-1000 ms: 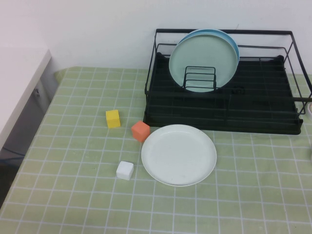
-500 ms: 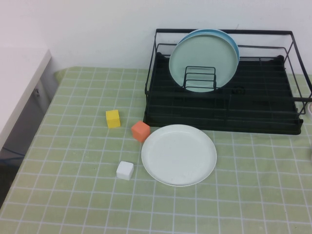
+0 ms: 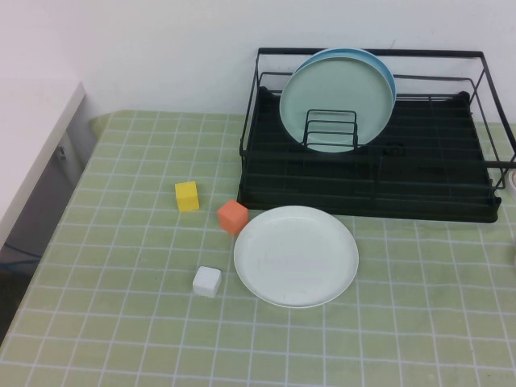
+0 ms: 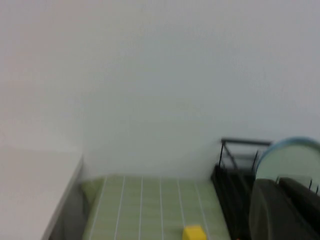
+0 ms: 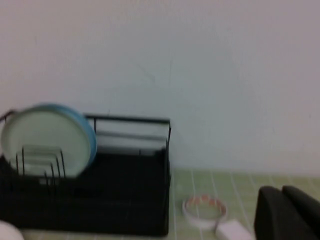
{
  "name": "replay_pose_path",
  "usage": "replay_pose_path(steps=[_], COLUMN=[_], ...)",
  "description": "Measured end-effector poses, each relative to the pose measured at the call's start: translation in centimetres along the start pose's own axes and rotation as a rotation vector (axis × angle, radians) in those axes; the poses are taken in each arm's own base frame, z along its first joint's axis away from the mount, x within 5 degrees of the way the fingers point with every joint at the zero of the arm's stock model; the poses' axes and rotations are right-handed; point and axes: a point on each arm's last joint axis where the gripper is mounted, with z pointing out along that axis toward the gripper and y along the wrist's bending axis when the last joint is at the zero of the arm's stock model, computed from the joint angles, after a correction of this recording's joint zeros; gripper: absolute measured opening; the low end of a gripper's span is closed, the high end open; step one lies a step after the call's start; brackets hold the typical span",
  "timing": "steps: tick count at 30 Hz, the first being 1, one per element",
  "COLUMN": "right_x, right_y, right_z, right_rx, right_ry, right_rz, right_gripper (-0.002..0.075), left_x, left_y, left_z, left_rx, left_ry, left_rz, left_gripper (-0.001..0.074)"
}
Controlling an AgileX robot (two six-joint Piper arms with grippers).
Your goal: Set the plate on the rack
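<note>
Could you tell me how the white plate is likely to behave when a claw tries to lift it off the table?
The plate lies flat with a shallow rim, so it probably offers little edge to grip. Its glossy surface looks slippery. It seems rigid, likely breakable. Neither claw shows in the high view.

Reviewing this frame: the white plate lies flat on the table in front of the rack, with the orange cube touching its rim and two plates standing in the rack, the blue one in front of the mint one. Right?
One detail is wrong. In the high view the mint-green plate stands in front and the blue plate behind it. The rest holds: the white plate lies flat before the rack, the orange cube at its rim. Neither gripper shows there.
</note>
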Motion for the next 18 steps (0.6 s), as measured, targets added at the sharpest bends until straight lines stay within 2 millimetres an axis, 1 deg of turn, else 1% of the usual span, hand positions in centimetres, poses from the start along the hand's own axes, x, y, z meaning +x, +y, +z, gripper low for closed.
replay_pose_path(steps=[3,4,7,10,13,18], right_x=[0.8,1.2,2.8,4.1,4.8,5.2], right_y=[0.1,0.2,0.6,1.2,1.8,2.7], right_z=[1.5,2.2,3.5,4.4,5.0,5.9], right_rx=[-0.016,-0.024,-0.069,-0.152,-0.241,-0.339], right_ry=[0.195,0.267,0.47,0.627,0.708,0.747], right_rz=[0.008,0.017,0.02,-0.01,-0.018,0.02], right_gripper=[-0.0001,-0.0001,-0.0001,-0.0001,-0.0001,-0.0001], left_x=[0.7,1.3,3.4,5.0,5.7,6.1], left_y=[0.1,0.1,0.3,0.3,0.1,-0.5], left_z=[2.6,3.6,6.3,8.7,11.4,16.4], left_rx=[-0.023,-0.029,-0.048,-0.068,-0.08,-0.06], left_ry=[0.181,0.244,0.41,0.553,0.671,0.858], left_rz=[-0.006,-0.02,-0.082,-0.148,-0.222,-0.287], left_gripper=[-0.0001,-0.0001,-0.0002,-0.0001,-0.0001,-0.0001])
